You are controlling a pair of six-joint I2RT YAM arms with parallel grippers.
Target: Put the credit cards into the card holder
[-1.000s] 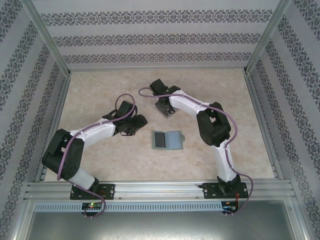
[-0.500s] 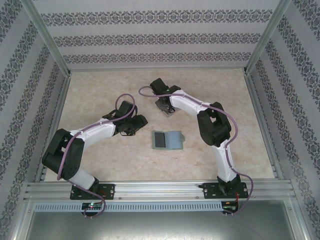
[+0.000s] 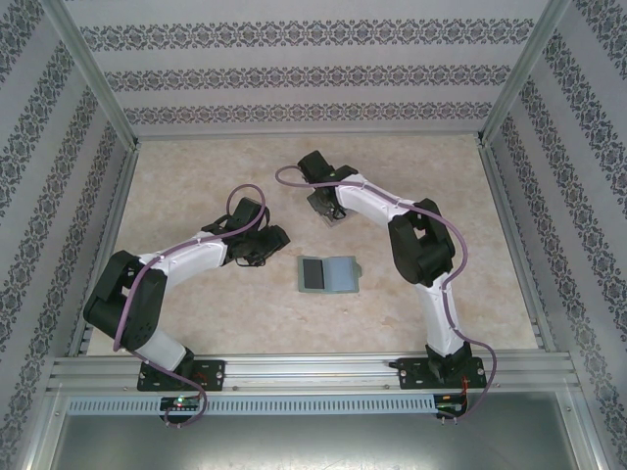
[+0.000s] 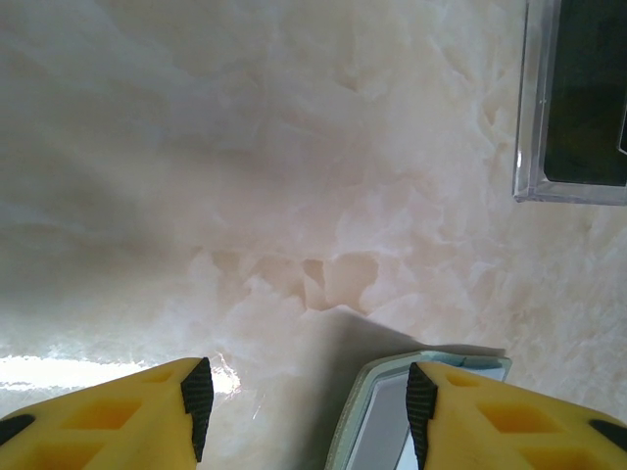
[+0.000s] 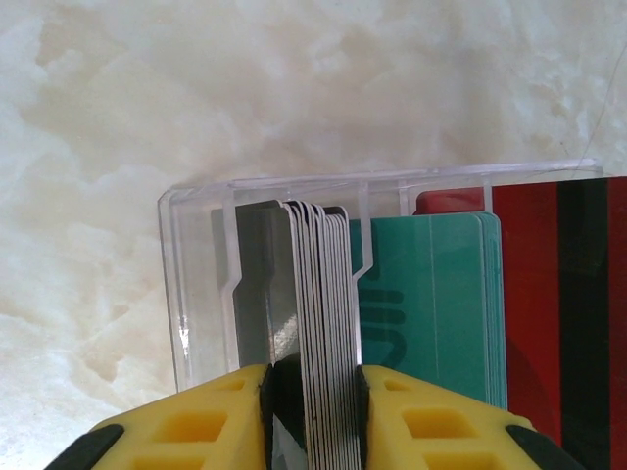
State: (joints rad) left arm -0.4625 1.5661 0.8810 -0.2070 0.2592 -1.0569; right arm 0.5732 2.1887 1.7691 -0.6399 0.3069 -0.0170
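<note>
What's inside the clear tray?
The clear tray holds grey cards, gripped by the right gripper, then teal cards and red cards. Their near ends are hidden behind the yellow fingers.

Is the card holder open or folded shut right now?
Open. From above, the card holder lies spread flat, its two halves side by side, the left one dark.

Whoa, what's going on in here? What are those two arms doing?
The right gripper is pinching a stack of grey cards that stands in a clear tray, beside teal cards and red cards. The left gripper hangs open just above the table, next to the card holder, which lies open with what looks like a dark card on one half.
</note>
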